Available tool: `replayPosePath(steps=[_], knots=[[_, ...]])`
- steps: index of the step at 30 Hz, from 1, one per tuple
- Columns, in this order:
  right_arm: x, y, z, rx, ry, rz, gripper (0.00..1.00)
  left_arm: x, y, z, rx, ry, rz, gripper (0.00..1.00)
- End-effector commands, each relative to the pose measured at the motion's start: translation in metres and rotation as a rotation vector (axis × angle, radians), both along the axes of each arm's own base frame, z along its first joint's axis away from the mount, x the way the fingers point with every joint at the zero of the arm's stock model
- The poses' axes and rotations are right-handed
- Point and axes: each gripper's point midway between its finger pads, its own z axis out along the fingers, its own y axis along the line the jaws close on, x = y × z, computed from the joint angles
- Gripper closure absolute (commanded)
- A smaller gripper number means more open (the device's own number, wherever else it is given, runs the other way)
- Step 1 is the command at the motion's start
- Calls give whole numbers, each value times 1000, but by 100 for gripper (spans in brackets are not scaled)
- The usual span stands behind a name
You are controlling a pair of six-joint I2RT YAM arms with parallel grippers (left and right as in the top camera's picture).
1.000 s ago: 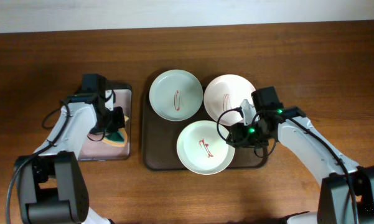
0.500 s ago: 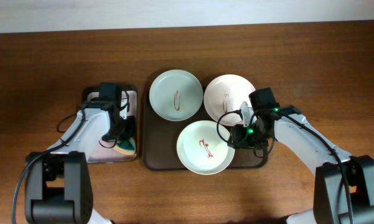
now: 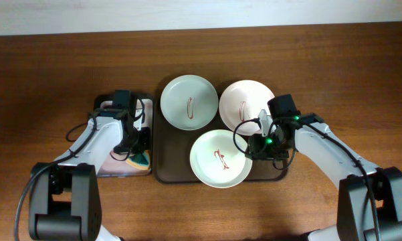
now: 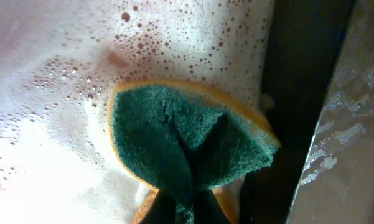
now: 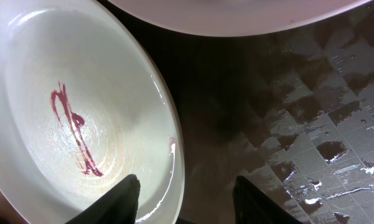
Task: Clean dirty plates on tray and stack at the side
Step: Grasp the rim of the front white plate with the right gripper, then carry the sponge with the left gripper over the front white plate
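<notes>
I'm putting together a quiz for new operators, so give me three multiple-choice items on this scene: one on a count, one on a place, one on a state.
1. How many plates on the brown tray carry a red squiggle?
A) one B) two C) three
2. Where is the sponge?
A) on the brown tray B) over the foamy small tray C) under a plate
3. How is the right end effector?
A) shut on the sponge B) open astride the front plate's rim C) out of view

Answers: 1 C, all three show a squiggle; 2 B, the left end effector pinches it above the suds; 3 B, its fingers stand apart on either side of the rim.
</notes>
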Motion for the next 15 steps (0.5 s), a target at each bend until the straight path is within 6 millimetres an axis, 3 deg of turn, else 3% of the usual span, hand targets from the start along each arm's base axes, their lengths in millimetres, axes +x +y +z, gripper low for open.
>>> replayPosePath(steps=[1,10,12,15], knots=[[6,1,3,-9,-14,-4,50,-13,-7,-4,-31,42,3,100],[6,1,3,-9,-13,-4,49,-10,-3,-1,-14,35,7,100],[5,1,3,-10,-10,-4,49,-1,1,8,5,4,14,100],[5,1,3,-10,-7,-4,49,22,0,37,-4,-99,16,100]])
